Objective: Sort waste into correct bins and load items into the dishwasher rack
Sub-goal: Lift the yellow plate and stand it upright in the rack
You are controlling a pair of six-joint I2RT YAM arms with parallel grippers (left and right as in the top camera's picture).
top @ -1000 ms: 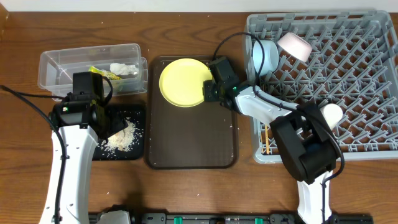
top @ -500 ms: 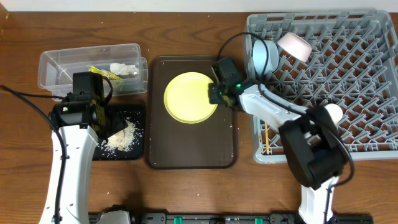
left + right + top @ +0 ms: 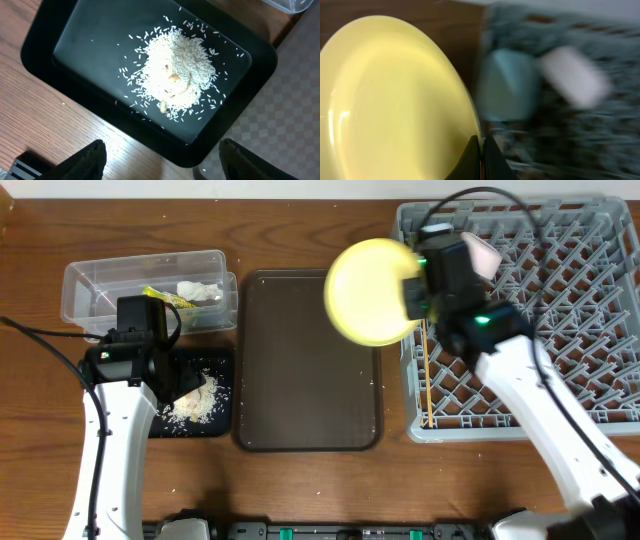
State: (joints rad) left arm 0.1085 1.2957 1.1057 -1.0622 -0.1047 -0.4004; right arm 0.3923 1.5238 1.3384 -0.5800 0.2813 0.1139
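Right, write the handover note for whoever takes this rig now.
Left pincer: open, above the rice in the black tray.
Right pincer: shut on the yellow plate, raised at the left edge of the rack, beside the brown tray.
Done: wrapper and tissue in the clear tub; blue bowl, white bowl and chopsticks in the rack. The cup is in the rack too.
Left: set the plate in the rack.

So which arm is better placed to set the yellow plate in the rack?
Right. The right gripper holds the yellow plate by its rim beside the dishwasher rack; the left gripper hangs open over the rice in the black tray.
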